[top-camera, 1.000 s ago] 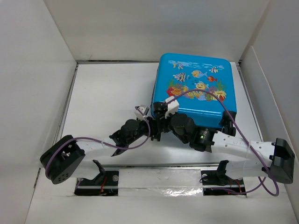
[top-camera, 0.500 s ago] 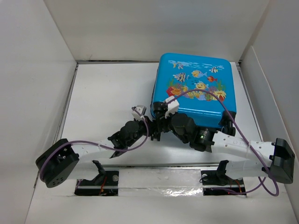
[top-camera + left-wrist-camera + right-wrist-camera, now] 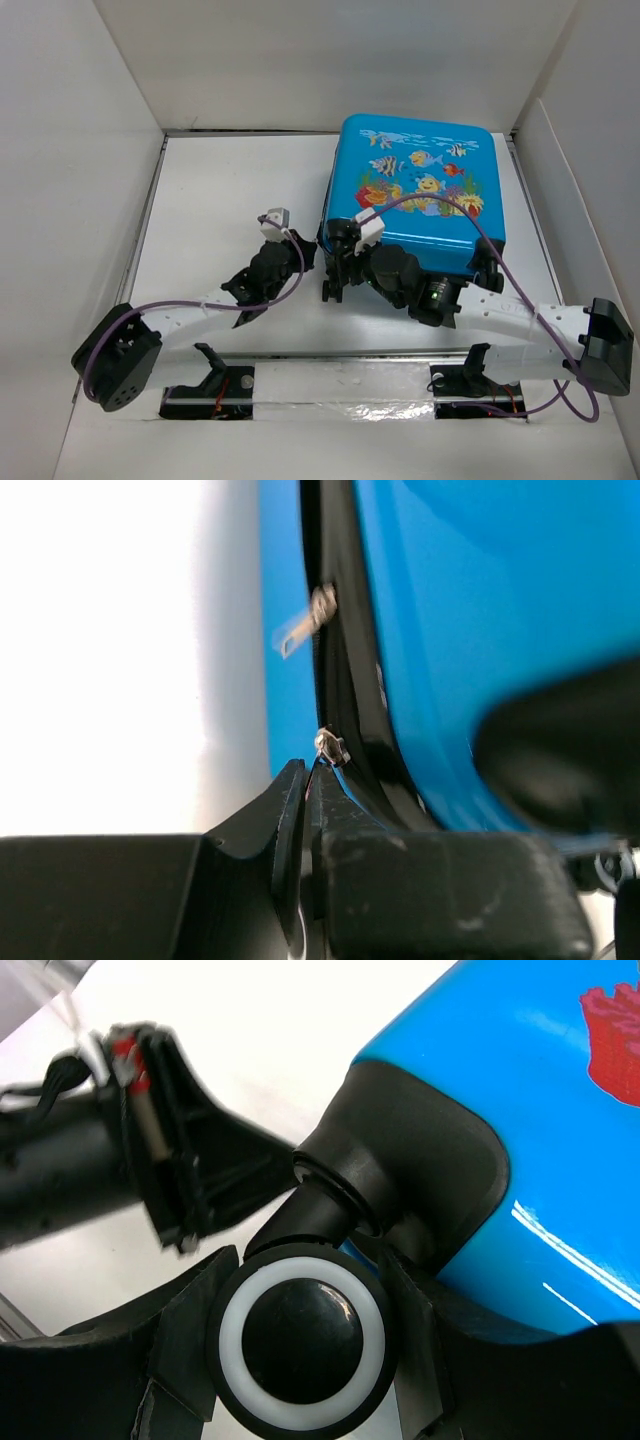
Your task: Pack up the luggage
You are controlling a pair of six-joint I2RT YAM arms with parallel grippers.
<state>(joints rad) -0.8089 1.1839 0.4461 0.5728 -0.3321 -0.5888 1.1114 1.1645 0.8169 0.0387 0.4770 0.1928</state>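
- Right now the luggage lies flat and shut, fish print up, at the far right of the counter.
- Left hand: fingers pressed together at the luggage's left seam, tips touching a zipper pull.
- Right hand: clasped around a black wheel at the near left corner.

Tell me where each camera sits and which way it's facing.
Top external: above, behind the bases, looking down at the table; left arm and right arm show.
Left wrist: looks along the shut left fingers at the luggage's zipper.
Right wrist: looks past the right fingers flanking a wheel; left arm beyond.
Shared: all show the luggage.
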